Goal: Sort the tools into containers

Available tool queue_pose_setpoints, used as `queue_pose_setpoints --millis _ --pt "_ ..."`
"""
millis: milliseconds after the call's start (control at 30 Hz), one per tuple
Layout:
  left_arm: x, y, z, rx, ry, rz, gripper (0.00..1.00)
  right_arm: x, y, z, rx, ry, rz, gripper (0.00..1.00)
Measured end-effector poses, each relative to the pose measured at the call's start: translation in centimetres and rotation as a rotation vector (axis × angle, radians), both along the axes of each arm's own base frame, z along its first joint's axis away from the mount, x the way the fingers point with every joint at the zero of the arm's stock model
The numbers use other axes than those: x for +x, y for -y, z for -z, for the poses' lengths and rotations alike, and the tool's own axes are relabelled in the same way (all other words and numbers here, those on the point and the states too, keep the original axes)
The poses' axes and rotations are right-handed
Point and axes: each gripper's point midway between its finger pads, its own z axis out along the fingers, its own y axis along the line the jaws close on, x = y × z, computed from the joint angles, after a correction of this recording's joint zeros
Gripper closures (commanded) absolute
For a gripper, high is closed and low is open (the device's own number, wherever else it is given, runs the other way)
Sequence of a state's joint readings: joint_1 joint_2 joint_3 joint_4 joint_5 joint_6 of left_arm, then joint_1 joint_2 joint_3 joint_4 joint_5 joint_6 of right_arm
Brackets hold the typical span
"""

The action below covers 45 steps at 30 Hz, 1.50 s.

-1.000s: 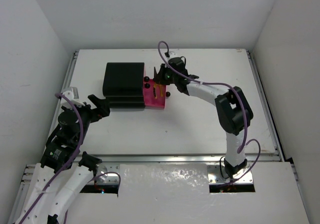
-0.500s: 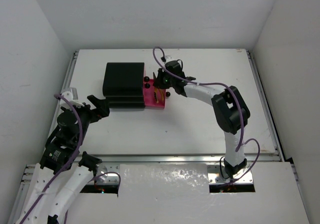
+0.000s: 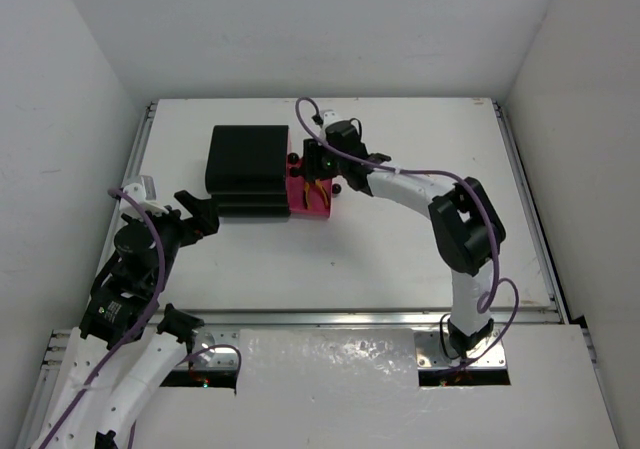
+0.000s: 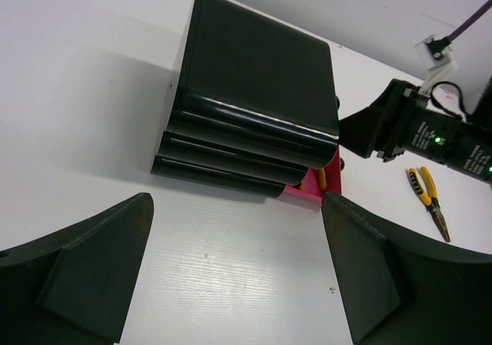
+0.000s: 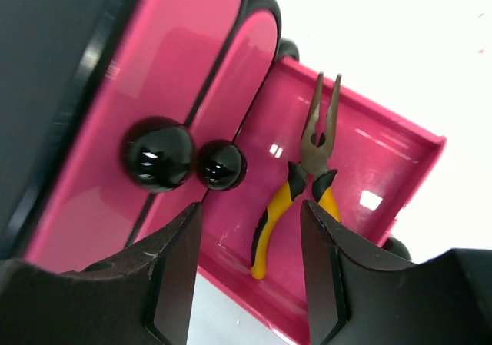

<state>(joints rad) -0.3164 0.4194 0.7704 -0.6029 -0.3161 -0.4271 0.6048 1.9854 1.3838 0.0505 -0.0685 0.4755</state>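
Note:
The black chest (image 3: 245,167) stands at the back left of the table, with its lowest pink drawer (image 3: 300,205) pulled out to the right. A pair of yellow-handled pliers (image 5: 306,177) lies loose in that drawer (image 5: 384,157), under my right gripper (image 5: 247,233), which hangs open just above it (image 3: 316,169). Two round black knobs (image 5: 157,153) of the upper drawers show beside it. A second pair of yellow-handled pliers (image 4: 430,200) lies on the table to the right of the open drawer. My left gripper (image 4: 238,283) is open over bare table, left of and nearer than the chest (image 3: 200,214).
White walls close in the table on three sides. A metal rail (image 3: 350,316) runs along the near edge. The right arm's purple cable (image 3: 310,109) loops above the drawer.
My right gripper has shifted left over the open drawer and opened. The pliers it carried now lie in the drawer. The left arm has not moved.

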Motion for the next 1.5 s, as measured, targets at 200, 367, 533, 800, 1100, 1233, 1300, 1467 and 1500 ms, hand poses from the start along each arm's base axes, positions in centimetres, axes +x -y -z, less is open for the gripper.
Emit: queue_pose_setpoints --millis 200,367,533,800,1100,1233,1300,1467,1500 --pt "0.0 0.0 0.0 0.0 0.0 0.0 0.11 0.3 1.2 -3.4 -0.012 0.068 0.031 0.46" --pt "0.0 0.0 0.0 -0.001 0.001 0.0 0.11 1.0 4.9 -4.2 -0.046 0.054 0.076 0.54" --pt "0.0 0.0 0.0 0.0 0.001 0.0 0.11 1.5 7.7 -1.8 -0.103 -0.022 0.055 0.8" --pt "0.0 0.0 0.0 0.0 0.0 0.0 0.11 1.8 4.7 1.9 -0.089 -0.078 -0.023 0.81" --pt "0.0 0.0 0.1 0.001 -0.003 0.0 0.11 3.8 2.6 7.0 -0.123 -0.132 -0.014 0.84" --pt "0.0 0.0 0.1 0.001 -0.003 0.0 0.11 4.5 1.8 7.0 -0.118 -0.122 -0.012 0.83" --pt "0.0 0.0 0.1 0.001 -0.003 0.0 0.11 4.6 1.2 7.0 -0.107 -0.121 -0.03 0.83" --pt "0.1 0.1 0.1 0.001 -0.004 0.002 0.11 3.5 -0.5 7.6 -0.083 -0.138 -0.12 0.83" --pt "0.1 0.1 0.1 0.001 -0.004 0.003 0.11 3.3 -0.7 7.7 -0.082 -0.142 -0.134 0.83"
